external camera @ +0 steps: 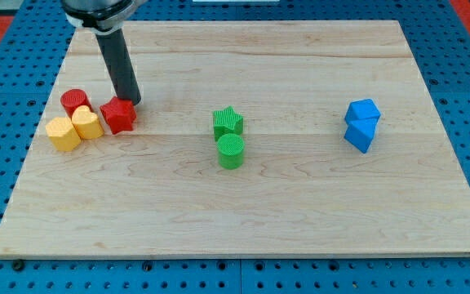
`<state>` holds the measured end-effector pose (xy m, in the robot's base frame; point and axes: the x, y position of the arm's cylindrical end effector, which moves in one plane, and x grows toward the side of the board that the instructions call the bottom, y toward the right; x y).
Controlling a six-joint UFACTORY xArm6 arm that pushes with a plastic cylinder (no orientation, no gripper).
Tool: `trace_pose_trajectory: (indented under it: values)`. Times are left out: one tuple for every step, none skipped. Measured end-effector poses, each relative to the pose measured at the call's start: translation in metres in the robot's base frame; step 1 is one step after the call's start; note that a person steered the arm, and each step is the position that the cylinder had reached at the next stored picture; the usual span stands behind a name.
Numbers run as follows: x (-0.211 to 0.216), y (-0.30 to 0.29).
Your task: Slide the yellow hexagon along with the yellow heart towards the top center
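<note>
A yellow hexagon [63,134] and a yellow heart [87,124] lie side by side, touching, near the board's left edge. A red cylinder [75,101] sits just above them. A red star [119,115] lies just right of the yellow heart. My tip [130,100] is at the end of the dark rod, at the upper right edge of the red star, touching or nearly touching it, and to the right of and above the yellow pair.
A green star [228,122] and a green cylinder [231,151] sit together at the board's middle. Two blue blocks [362,112] [360,134] sit together at the right. The wooden board [243,220] lies on a blue pegboard.
</note>
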<state>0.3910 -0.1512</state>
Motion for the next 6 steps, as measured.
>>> trace_pose_trajectory:
  values:
    - [0.021,0.010]
    - [0.038,-0.015]
    - [0.065,0.004]
    - [0.093,-0.021]
    - [0.093,-0.082]
    - [0.084,-0.099]
